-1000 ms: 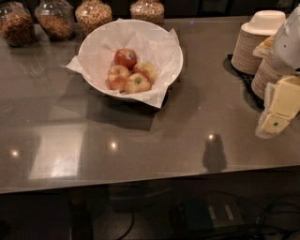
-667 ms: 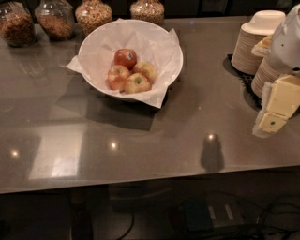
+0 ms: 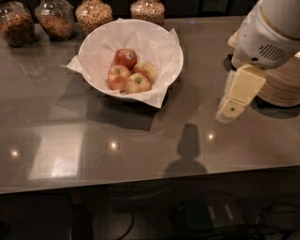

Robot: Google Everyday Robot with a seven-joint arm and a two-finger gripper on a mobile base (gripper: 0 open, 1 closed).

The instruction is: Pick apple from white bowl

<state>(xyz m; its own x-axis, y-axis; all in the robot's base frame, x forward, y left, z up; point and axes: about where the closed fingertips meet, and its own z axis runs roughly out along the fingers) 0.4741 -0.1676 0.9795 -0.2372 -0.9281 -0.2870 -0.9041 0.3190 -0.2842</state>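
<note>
The white bowl point(image 3: 166, 51), lined with crinkled white paper, stands on the dark table at the back, left of centre. Several apples lie in it. The apple point(image 3: 137, 83) with red blush over yellow skin and a pale patch at its stem dimple lies at the front of the pile. A darker red apple point(image 3: 125, 57) lies behind it. My gripper point(image 3: 232, 107), pale yellow, hangs from the white arm point(image 3: 272, 33) at the right. It is above the table, well to the right of the bowl and a little nearer the front edge, touching nothing.
Several glass jars point(image 3: 96, 11) of dry food line the back edge. Stacked beige paper bowls point(image 3: 283, 84) stand at the right, partly behind the arm. The table's front edge point(image 3: 140, 185) runs across the lower part, with cables on the floor below.
My gripper and arm have moved left, toward the bowl, and more of the arm now shows. The bowl and apples have not moved.
</note>
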